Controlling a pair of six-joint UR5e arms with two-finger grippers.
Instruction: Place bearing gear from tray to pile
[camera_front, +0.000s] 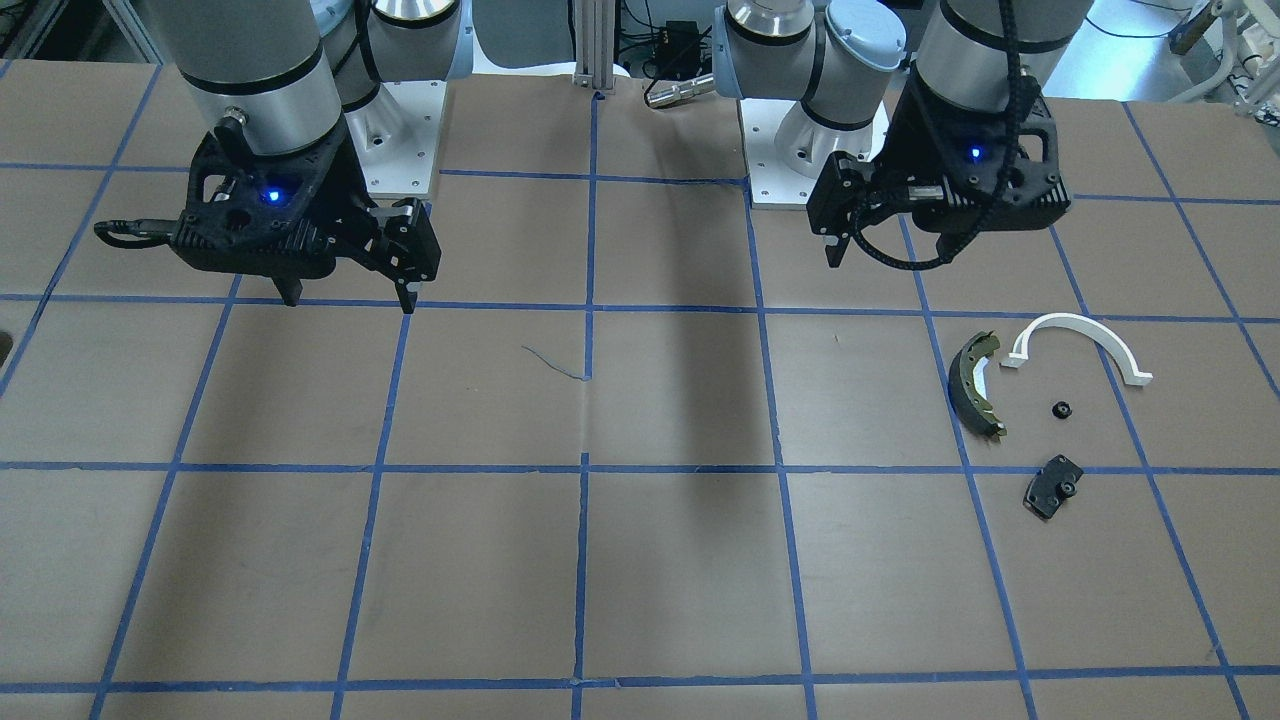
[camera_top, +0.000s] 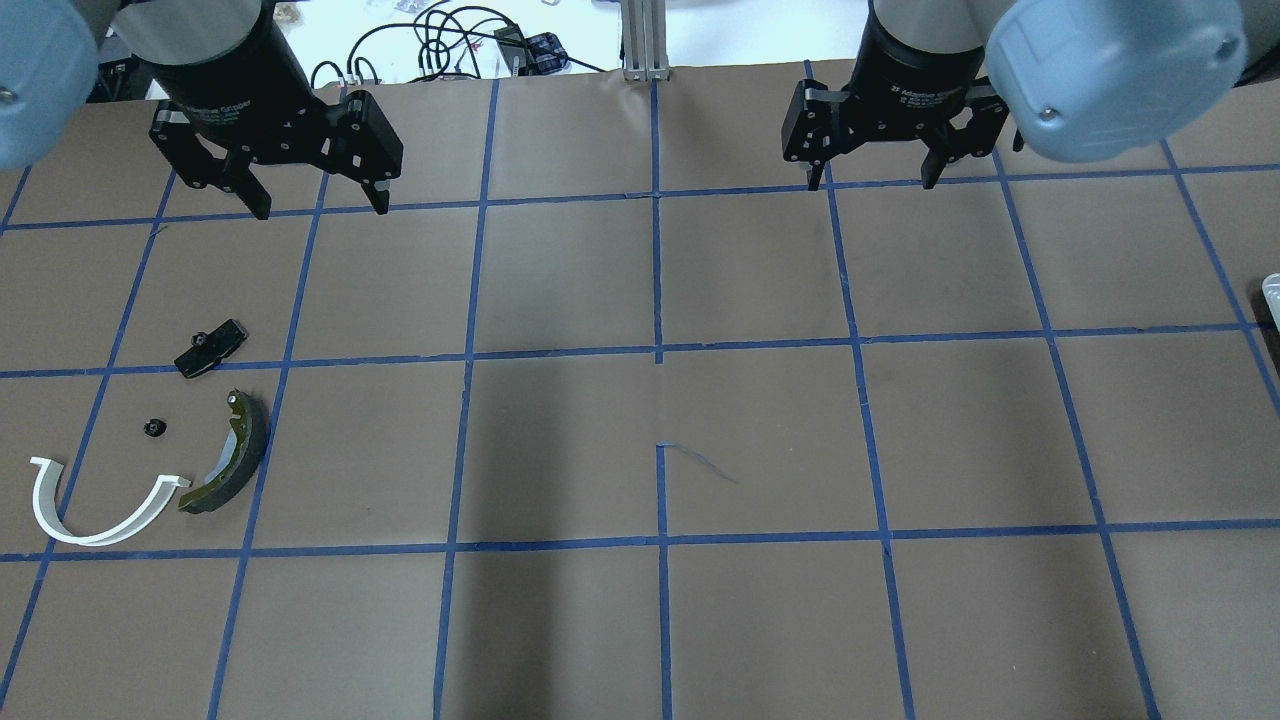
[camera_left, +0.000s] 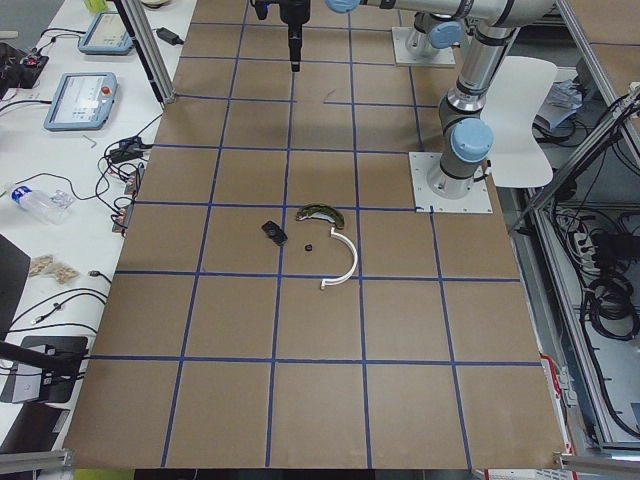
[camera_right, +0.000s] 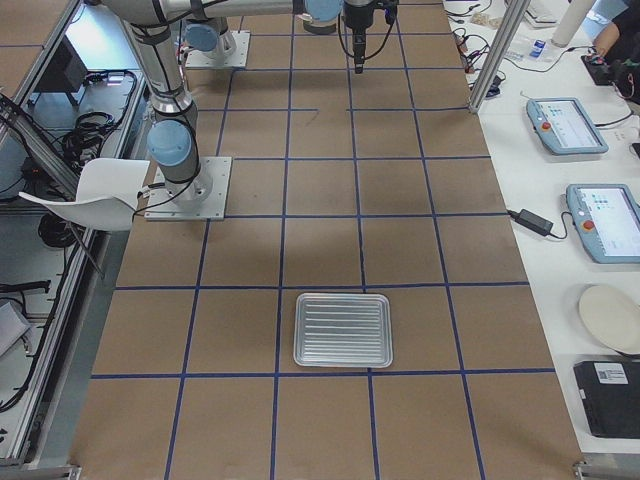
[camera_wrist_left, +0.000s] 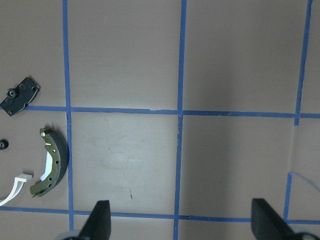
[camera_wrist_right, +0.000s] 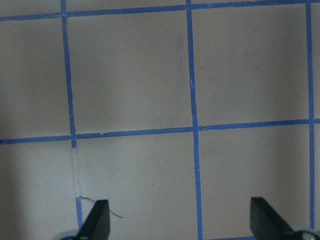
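Observation:
The pile lies on the brown table: a dark olive brake shoe (camera_front: 975, 385) (camera_top: 228, 468) (camera_wrist_left: 51, 161), a white plastic arc (camera_front: 1085, 340) (camera_top: 95, 510) and a flat black plate (camera_front: 1050, 485) (camera_top: 210, 348) (camera_wrist_left: 20, 95). A small black gear-like part (camera_front: 1061, 409) (camera_top: 154, 428) lies between them. The silver tray (camera_right: 343, 329) shows nothing on it. My left gripper (camera_top: 322, 208) (camera_wrist_left: 182, 220) is open and empty, raised behind the pile. My right gripper (camera_top: 870, 183) (camera_front: 348, 300) (camera_wrist_right: 180, 220) is open and empty, raised on the other side.
Blue tape divides the brown table cover (camera_top: 660, 420) into squares. The arm bases (camera_front: 400, 140) stand at the robot's edge. Operator panels and cables lie on side benches (camera_right: 580, 130). The tray's corner shows at the overhead view's right edge (camera_top: 1270, 290).

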